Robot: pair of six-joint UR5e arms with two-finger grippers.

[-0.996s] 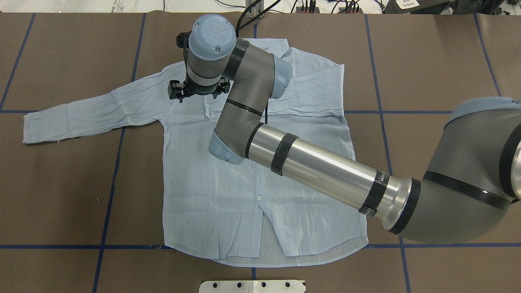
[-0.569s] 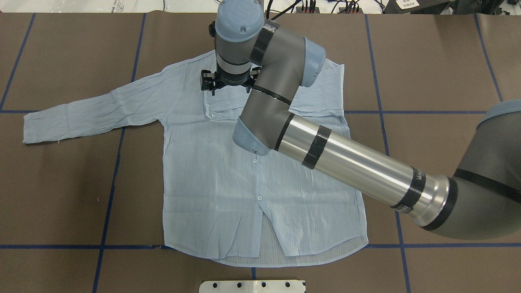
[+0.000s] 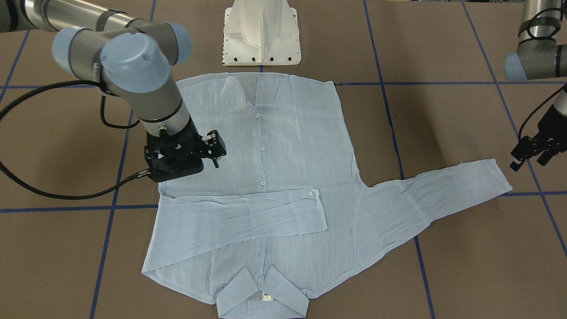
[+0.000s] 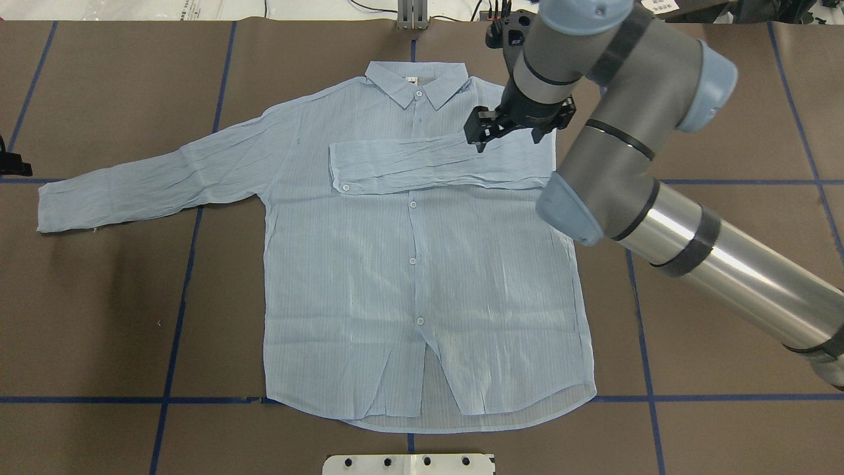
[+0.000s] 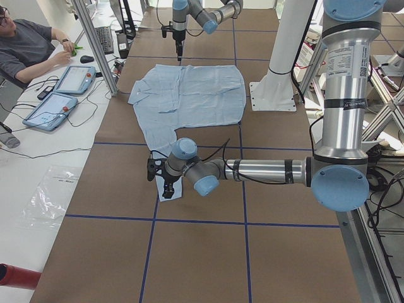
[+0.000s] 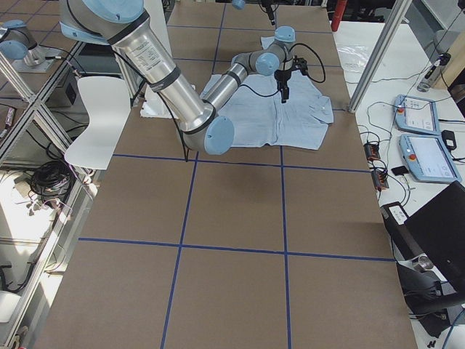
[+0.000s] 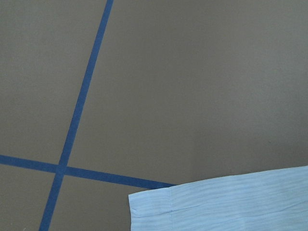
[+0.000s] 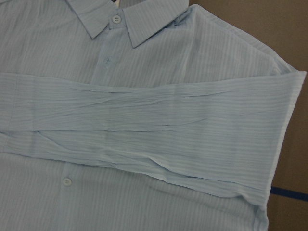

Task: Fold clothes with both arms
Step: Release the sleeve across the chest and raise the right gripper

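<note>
Tape in blue lines [image 4: 178, 316] is laid as a grid over the brown counter [image 4: 725, 99], and a white pedestal [image 3: 262, 33] is fixed at the robot's edge. Only in the left side view is a seated operator [image 5: 28, 44] shown, and in both side views two control tablets [image 5: 60, 95] beside the counter. The left fingers [image 3: 519, 153] are seen clearly from the front and the left side, parted and empty, just beside the cuff [image 7: 216, 202]. The right fingers [image 4: 476, 128] are spread, nothing held, above the shirt [image 4: 369, 297] near its shoulder. The shirt is laid flat mid-counter, front up, collar [image 4: 417, 82] away from the robot. One folded sleeve [image 4: 435, 161] is laid across the chest, the outstretched sleeve [image 4: 151, 181] toward the robot's left. Light blue, finely striped, crinkled fabric is shown.
</note>
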